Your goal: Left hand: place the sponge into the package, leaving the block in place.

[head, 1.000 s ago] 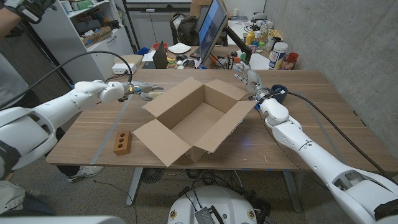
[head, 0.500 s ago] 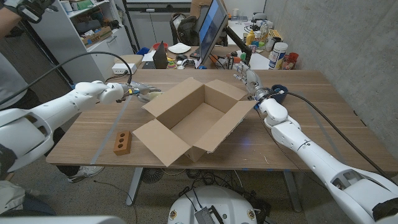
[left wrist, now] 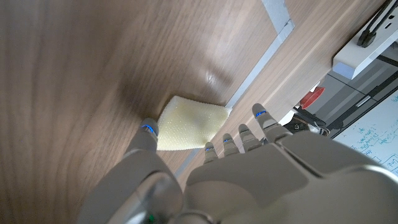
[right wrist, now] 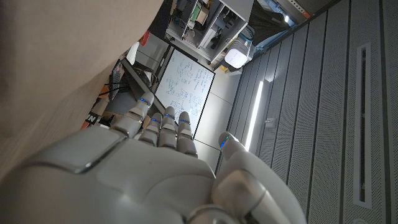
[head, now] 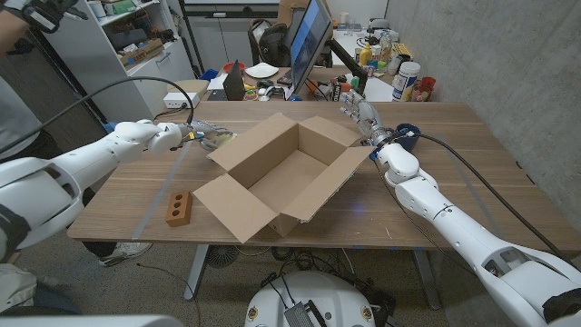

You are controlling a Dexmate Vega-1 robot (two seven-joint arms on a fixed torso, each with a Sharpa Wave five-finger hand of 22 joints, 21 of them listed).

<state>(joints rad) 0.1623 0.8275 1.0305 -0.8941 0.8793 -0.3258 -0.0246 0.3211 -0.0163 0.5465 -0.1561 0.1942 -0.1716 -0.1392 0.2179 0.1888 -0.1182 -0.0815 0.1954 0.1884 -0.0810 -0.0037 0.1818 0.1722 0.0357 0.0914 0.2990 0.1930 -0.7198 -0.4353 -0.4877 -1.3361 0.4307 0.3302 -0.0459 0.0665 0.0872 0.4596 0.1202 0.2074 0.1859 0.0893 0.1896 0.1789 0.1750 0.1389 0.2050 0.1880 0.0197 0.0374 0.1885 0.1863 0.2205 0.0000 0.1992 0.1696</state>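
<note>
left hand (head: 201, 134), upper left of the head frame, reaches over the pale yellow foam sponge (left wrist: 186, 126) on the wooden worktop (head: 436, 195), fingers spread, not yet clasping. open brown cardboard package (head: 281, 174) waits centre; brown three-holed block (head: 179, 208) lower left; right hand (head: 361, 113) released.
</note>
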